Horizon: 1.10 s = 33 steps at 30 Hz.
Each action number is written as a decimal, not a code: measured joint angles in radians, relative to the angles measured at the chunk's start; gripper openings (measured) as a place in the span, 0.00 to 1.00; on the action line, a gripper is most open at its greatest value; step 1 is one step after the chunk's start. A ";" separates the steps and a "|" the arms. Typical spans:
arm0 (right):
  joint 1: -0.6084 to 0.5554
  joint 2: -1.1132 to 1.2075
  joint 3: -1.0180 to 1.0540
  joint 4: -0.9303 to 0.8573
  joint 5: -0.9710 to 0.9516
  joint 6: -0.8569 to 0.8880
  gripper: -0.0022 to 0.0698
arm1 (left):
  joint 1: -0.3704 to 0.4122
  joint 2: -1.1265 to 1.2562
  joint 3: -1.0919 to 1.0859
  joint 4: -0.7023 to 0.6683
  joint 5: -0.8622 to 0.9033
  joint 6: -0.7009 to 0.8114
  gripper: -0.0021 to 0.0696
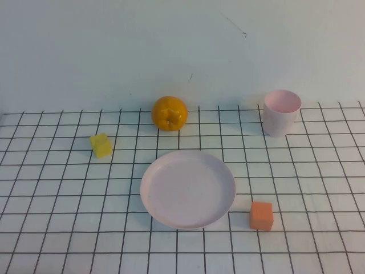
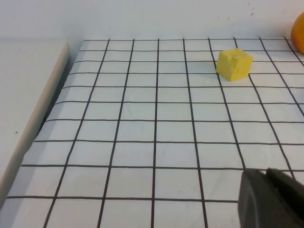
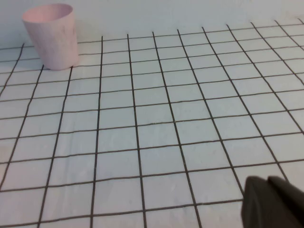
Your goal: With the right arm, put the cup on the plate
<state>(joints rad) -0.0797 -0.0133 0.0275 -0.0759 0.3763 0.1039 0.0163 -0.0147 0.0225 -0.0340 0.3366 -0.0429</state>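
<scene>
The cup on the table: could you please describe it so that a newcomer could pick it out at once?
Start from the big round pink plate in the middle of the gridded table. Look beyond it toward the wall and to the right: the cup stands there upright and empty, apart from everything else. It is the only tall, hollow thing; the orange is round, and the two blocks are small cubes.

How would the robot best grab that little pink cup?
Likely by its side wall, coming from the robot's side. The cup stands upright, open mouth up, nothing close around it. The right tool is shut and must open first; the left tool rests far off.
</scene>
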 joint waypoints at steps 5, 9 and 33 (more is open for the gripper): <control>0.000 0.000 0.000 0.000 -0.004 0.000 0.03 | 0.000 0.000 0.000 0.000 0.000 0.000 0.03; 0.000 0.000 0.000 0.000 -0.055 0.000 0.03 | 0.000 0.000 0.000 0.000 0.000 0.000 0.03; 0.000 0.000 -0.004 0.152 -1.015 -0.094 0.03 | 0.000 0.000 0.000 0.000 0.000 0.000 0.02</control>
<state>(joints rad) -0.0797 -0.0133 0.0232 0.0757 -0.6384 0.0095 0.0163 -0.0147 0.0225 -0.0340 0.3366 -0.0429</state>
